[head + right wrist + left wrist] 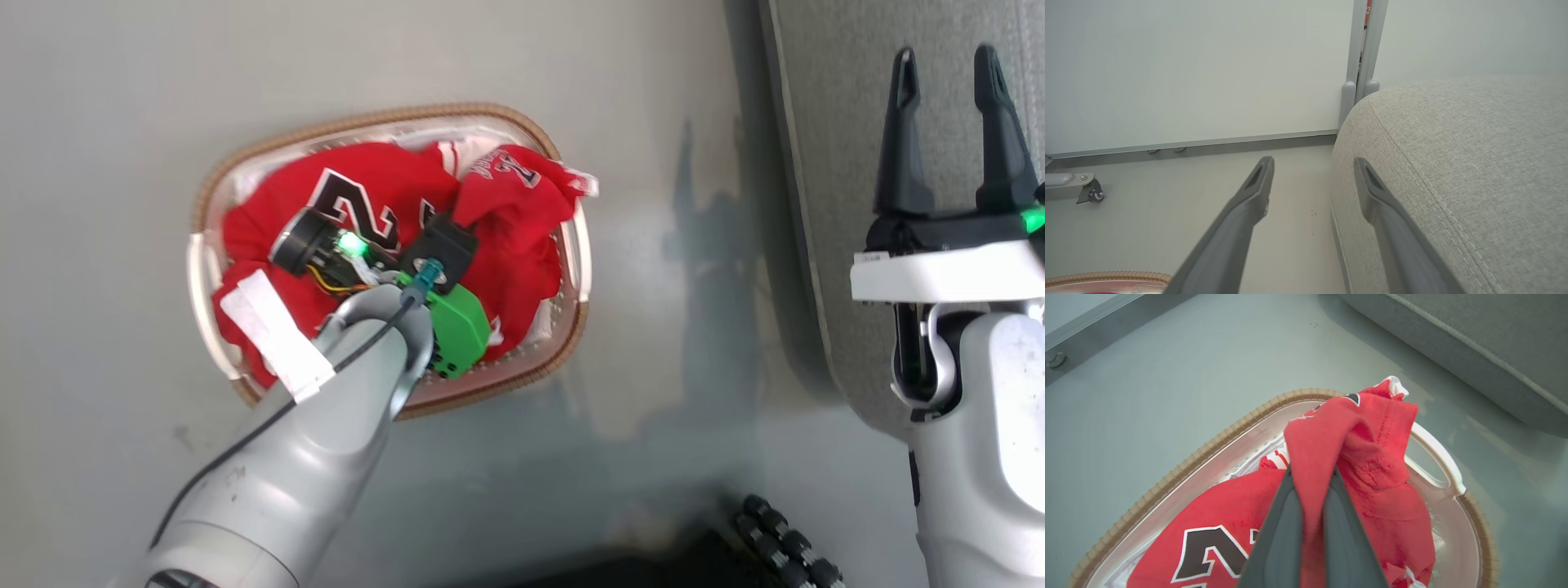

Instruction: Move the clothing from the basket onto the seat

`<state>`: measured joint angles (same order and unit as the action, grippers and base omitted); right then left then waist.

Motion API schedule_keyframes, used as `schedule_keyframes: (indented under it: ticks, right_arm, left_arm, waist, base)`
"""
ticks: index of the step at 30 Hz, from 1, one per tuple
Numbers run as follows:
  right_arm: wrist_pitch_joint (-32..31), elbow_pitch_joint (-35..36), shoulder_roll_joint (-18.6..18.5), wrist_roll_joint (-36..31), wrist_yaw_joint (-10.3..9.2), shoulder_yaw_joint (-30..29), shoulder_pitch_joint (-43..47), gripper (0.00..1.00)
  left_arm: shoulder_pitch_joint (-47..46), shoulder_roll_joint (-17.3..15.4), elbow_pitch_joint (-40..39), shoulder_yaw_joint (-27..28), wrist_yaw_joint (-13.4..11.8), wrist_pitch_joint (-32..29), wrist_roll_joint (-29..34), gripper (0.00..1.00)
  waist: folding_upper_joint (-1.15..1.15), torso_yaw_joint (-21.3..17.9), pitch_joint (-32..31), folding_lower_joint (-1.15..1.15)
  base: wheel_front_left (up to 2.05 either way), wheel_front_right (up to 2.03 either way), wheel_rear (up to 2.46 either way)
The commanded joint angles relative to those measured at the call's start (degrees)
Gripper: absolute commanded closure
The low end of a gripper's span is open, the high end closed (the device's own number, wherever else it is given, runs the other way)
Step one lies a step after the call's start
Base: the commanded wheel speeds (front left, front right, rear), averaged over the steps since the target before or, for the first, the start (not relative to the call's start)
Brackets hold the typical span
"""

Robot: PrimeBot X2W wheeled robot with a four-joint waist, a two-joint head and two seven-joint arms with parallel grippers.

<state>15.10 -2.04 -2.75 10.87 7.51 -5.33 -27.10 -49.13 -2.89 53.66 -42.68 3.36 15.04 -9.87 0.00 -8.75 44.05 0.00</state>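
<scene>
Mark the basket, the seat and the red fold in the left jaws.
basket (1437, 451): left wrist view, white side handle.
seat (1474, 163): right wrist view, cushion top.
red fold (1314, 449): left wrist view, pinched fabric ridge.

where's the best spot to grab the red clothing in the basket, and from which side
Take the red clothing by the raised fold near the handle end of the basket, coming in at a slant from above with a finger on each side of the ridge. That fold stands up from the crumpled pile and looks thin enough to pinch, while the rest lies low. The left gripper is shut on that fold.
</scene>
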Motion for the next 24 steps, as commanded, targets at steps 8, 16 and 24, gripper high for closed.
schedule_keyframes:
  ticks: [8, 16, 24]
  right_arm:
    - [0.1, -3.5, -0.3, -3.2, -0.05, -1.5, 6.1, 0.0]
    - [0.1, -6.7, -0.3, -4.0, -0.04, -0.3, 11.8, 0.0]
    - [0.1, -9.1, -0.2, -3.1, -0.05, 1.7, 17.1, 0.0]
  left_arm:
    - [5.2, 0.0, -9.8, 0.2, 2.1, 0.2, -3.8, 1.0]
    - [7.1, -0.5, -14.1, -0.1, 3.6, 0.2, -8.4, 1.0]
    - [5.1, -1.2, -14.9, -1.5, 4.1, -2.4, -13.1, 1.0]
  waist:
    - [0.0, 8.1, -16.1, 0.0]
    - [0.0, 9.8, -27.6, 0.0]
    - [0.0, 10.3, -37.8, 0.0]
  base:
    - [0.0, 0.0, 0.0]
    - [0.0, 0.0, 0.0]
    - [0.0, 0.0, 0.0]
